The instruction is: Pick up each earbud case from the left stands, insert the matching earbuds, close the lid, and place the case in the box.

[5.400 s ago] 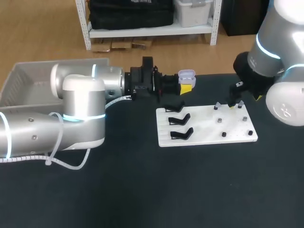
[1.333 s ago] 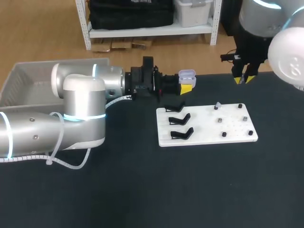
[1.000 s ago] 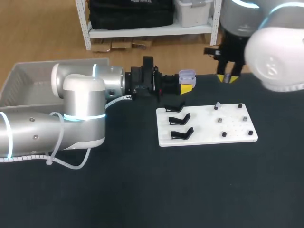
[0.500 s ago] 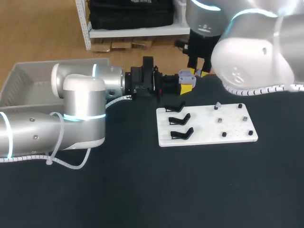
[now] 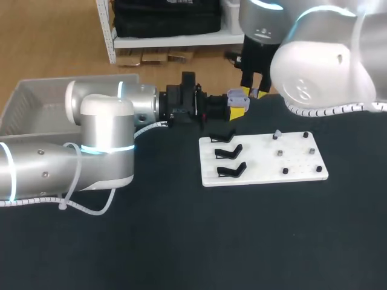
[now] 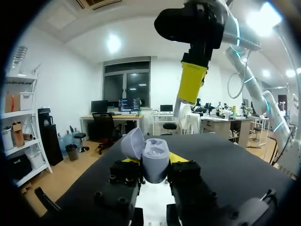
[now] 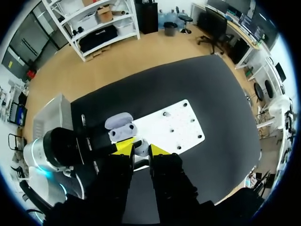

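Now, inside a second, your right gripper (image 5: 257,92), clenched on a small white earbud (image 7: 141,149), had swung from the white pegged board (image 5: 260,162) to above the open lilac plastic earbud case (image 5: 237,96), which your left gripper (image 6: 155,164) clamped; insertion looked next.

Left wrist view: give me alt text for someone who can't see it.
An open lavender case is gripped by the yellow-tipped left end effector, its lid up. The right end effector hangs above it, yellow tips pointing down. A white board shows beneath.
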Controlling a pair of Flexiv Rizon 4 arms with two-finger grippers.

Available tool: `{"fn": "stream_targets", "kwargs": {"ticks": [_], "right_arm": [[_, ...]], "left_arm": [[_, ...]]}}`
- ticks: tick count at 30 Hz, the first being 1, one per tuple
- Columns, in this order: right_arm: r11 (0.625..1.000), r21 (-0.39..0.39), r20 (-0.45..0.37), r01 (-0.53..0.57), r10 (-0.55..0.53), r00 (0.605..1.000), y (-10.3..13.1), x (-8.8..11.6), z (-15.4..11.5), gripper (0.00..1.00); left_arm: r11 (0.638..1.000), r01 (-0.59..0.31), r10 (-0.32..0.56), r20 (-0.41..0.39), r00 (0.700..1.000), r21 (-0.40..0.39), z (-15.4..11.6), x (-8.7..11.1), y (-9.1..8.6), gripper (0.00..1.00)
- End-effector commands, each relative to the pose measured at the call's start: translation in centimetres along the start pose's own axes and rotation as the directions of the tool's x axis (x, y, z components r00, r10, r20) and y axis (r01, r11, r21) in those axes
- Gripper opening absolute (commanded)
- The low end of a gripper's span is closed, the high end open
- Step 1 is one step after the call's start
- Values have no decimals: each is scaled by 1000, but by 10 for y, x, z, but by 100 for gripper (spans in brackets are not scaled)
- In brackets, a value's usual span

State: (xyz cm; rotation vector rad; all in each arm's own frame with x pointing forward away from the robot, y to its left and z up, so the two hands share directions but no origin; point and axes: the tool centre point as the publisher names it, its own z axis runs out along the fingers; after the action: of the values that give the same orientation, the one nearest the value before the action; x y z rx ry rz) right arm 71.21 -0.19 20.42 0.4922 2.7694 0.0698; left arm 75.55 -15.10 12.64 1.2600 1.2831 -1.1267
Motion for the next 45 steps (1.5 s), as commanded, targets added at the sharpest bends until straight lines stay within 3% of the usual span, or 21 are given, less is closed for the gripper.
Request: {"fn": "stream_targets", "kwargs": {"ticks": [1,17,45], "right_arm": [[999,31,-16,-11,11,1000,11,-6,4,0],[996,70,-6,-49,49,999,34,-9,14,0],[993,97,-8,-70,71,997,27,-12,32,0]], "left_arm": [[1000,1,-1,-2,1000,4,1,0,2,0],[1000,1,-1,-2,1000,4,1,0,2,0],[1000,1,-1,-2,1000,4,1,0,2,0]]}}
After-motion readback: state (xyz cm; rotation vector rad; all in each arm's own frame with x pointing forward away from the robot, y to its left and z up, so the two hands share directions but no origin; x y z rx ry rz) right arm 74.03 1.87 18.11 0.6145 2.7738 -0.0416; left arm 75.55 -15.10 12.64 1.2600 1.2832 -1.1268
